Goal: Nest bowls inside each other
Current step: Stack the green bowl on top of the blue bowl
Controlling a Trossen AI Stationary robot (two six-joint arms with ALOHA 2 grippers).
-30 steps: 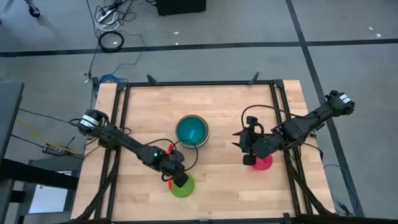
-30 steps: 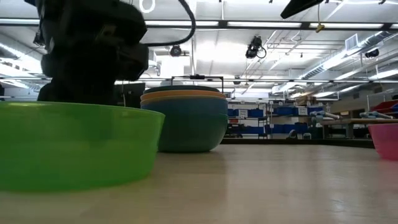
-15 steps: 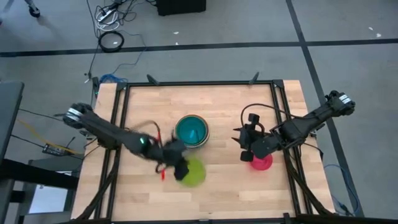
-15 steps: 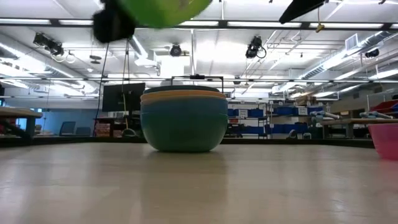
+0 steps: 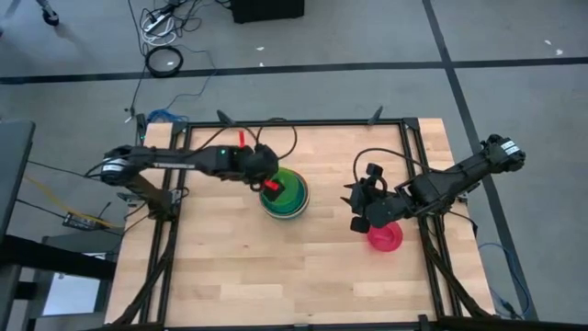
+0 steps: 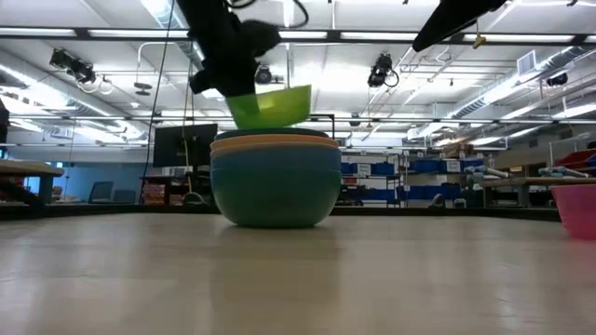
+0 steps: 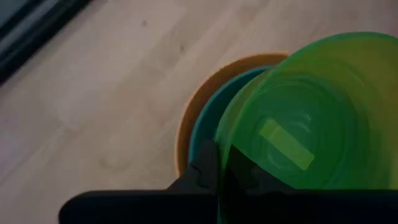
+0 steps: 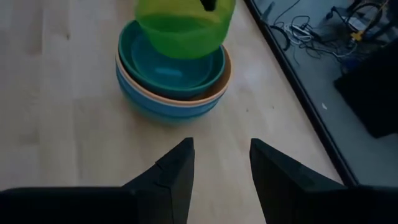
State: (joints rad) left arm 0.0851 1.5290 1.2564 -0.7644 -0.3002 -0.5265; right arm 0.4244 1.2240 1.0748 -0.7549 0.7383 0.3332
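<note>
1. One tabletop (image 5: 303,276), pale wood planks in a dark frame; carries all items below.
2. Two dark arms; left arm reaches from the left edge over the stack; right arm comes in from the right edge, waiting near the pink bowl.
3. One nested stack (image 6: 275,181) at the middle of the tabletop; blue outermost, an orange rim next, teal (image 8: 171,65) innermost so far as shows; further bowls inside cannot be told.
4. One lime green bowl (image 6: 270,105), airborne just above the stack, slightly tilted, clear of the rims; gripped at its rim by the left gripper (image 5: 269,188), jaws shut on the wall.
5. One pink bowl (image 5: 386,237), alone on the tabletop, well apart from the stack; the right gripper (image 8: 219,168) hovers beside it, jaws part open, holding nothing.
6. Step in hand, by judgement: placing the lime green bowl; next move calls for levelling it, centring over the teal bowl, lowering, then releasing.
7. Writing: none legible; a pale rectangular sticker (image 7: 286,144) shows through the lime green bowl's base, text unreadable.
</note>
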